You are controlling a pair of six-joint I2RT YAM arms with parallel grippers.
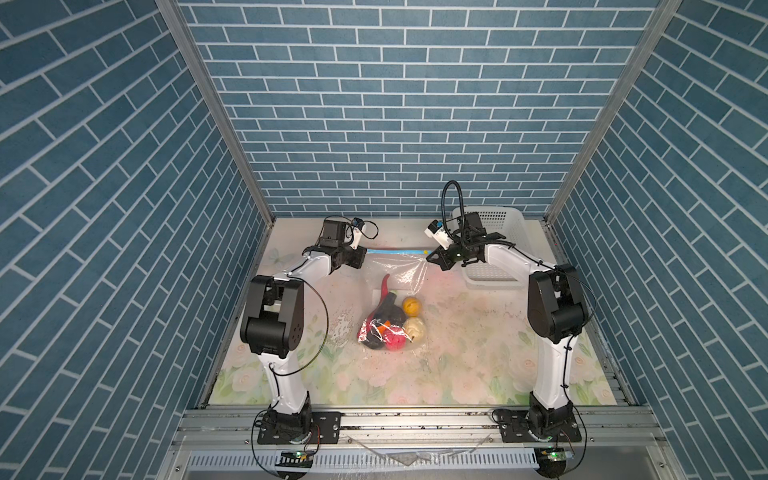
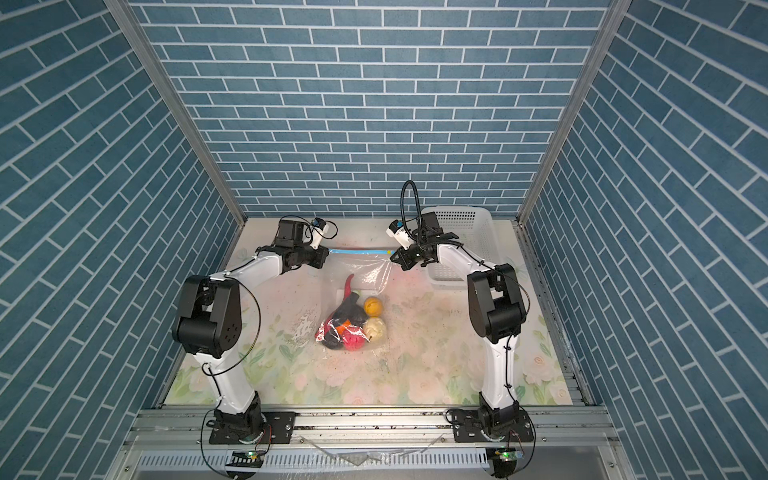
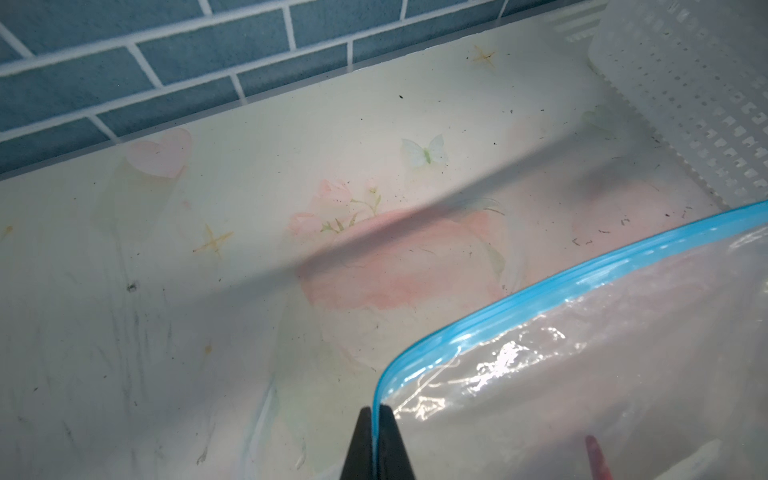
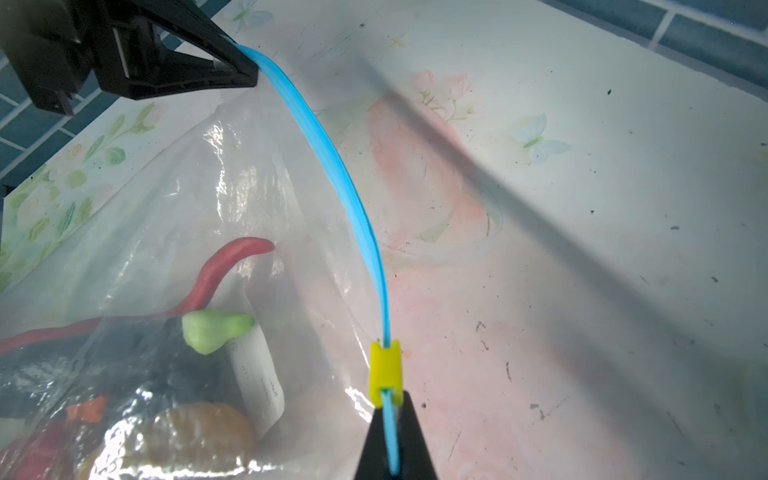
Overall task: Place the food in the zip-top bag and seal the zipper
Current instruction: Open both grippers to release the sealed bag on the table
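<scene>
Several ways to lose it from here, all starting at the narrow light-blue zipper strip (image 4: 332,166) along the mouth of the clear, floppy plastic zip-top bag (image 1: 409,270). Looks run shut along its visible length, small yellow slider tab (image 4: 385,372) parked at one end; cannot tell about the last stretch under and past the tab. Risk one: pulling the two ends further apart, enough to drag the thin strip out of a pinch or strain the plastic. Risk two: letting go on one side only, dropping that corner and swinging the toy food (image 1: 390,328) (red chili (image 4: 232,257), dark eggplant (image 1: 388,309), orange, cream and pink lumps, seemingly all inside) against the seal. Risk three: leaving the tab short of the end, blocked by the very jaws beside it.

Placement next. Strung between the two tools in a shallow curve: plain end nipped in the left gripper (image 3: 375,415), jaws together on the strip; tab end nipped in the right gripper (image 4: 392,415), jaws likewise closed on the strip, tab right against the fingertips on the inboard side. Below both grippers and nearer the arm bases, bag body slanting down to the flowered table cover (image 1: 478,353), food heaped in its bottom, well apart from either tool. Just behind and outboard of the right gripper, white perforated plastic basket (image 1: 498,226), close enough for a knock on a careless swing.
</scene>
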